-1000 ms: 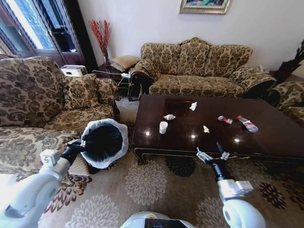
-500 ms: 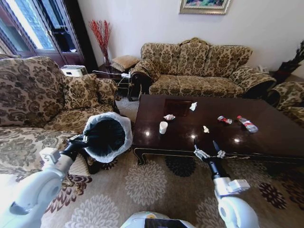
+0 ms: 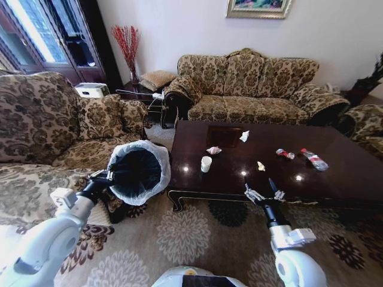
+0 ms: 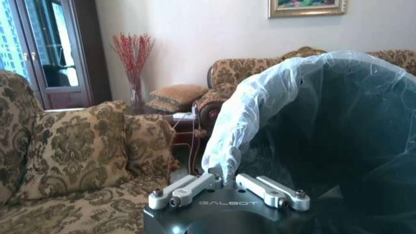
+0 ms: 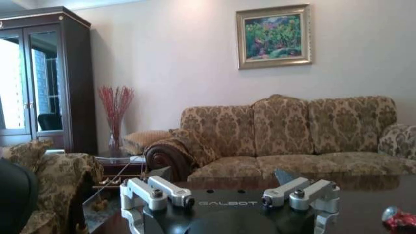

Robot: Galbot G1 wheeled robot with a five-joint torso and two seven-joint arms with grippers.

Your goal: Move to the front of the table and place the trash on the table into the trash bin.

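Left end effector (image 3: 103, 177) clamped on the trash bin (image 3: 139, 171) rim, bin held tilted beside the worktop (image 3: 335, 179) corner, right end effector (image 3: 264, 193) spread apart at its front edge, paper cup (image 3: 206, 164), wrappers (image 3: 213, 150), can (image 3: 284, 153), bottle (image 3: 313, 159) on top, sofa (image 3: 254, 86) behind.

A three-seat damask sofa (image 3: 251, 84) stands at the upper centre against a pale wall, under a gilt-framed painting (image 3: 257, 7). A matching sofa (image 3: 54, 125) fills the left side. In the upper left corner — a vase of red twigs (image 3: 127, 48), a dark glass-door cabinet (image 3: 54, 36) and a white appliance (image 3: 91, 89). A floral carpet (image 3: 185, 233) covers the floor.
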